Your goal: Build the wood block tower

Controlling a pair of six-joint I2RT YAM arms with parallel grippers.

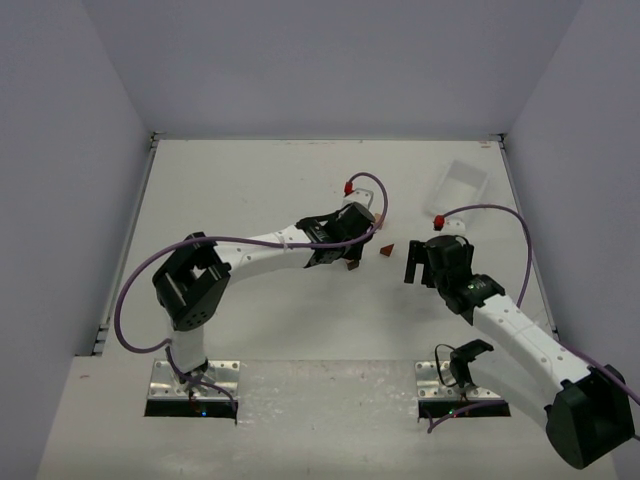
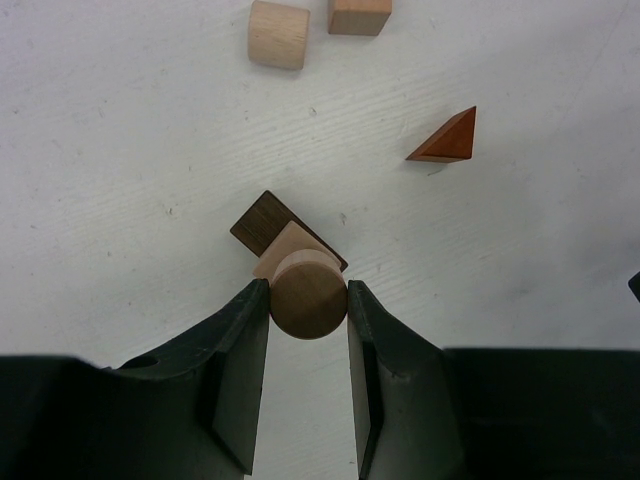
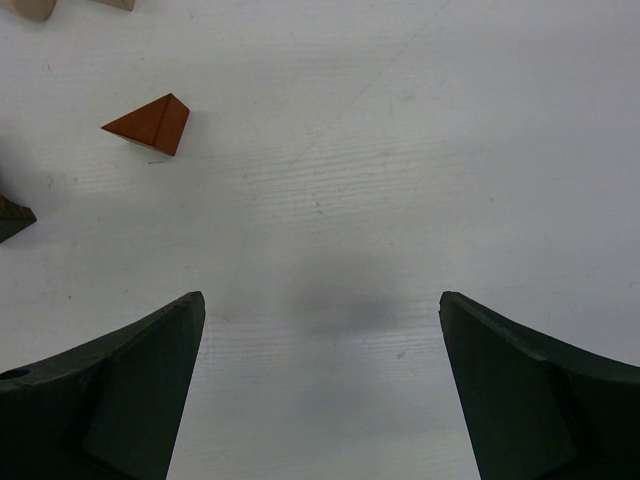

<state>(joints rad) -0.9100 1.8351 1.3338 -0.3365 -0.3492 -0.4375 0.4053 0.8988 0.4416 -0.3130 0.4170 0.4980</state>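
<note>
My left gripper (image 2: 307, 288) is shut on a round brown wooden cylinder (image 2: 308, 300). The cylinder sits over a pale tan block (image 2: 283, 247), which rests on a dark brown block (image 2: 260, 218) on the table. From above, this left gripper (image 1: 350, 260) is at mid-table. A reddish-brown wedge (image 2: 447, 140) (image 3: 150, 122) (image 1: 386, 250) lies loose between the two arms. A pale tan cylinder (image 2: 278, 35) and a tan cube (image 2: 358, 14) lie farther off. My right gripper (image 3: 321, 297) (image 1: 412, 268) hangs open over bare table, with nothing between its fingers.
A clear plastic tray (image 1: 460, 185) sits at the back right. White walls enclose the table on three sides. The left arm's purple cable (image 1: 372, 190) loops above its wrist.
</note>
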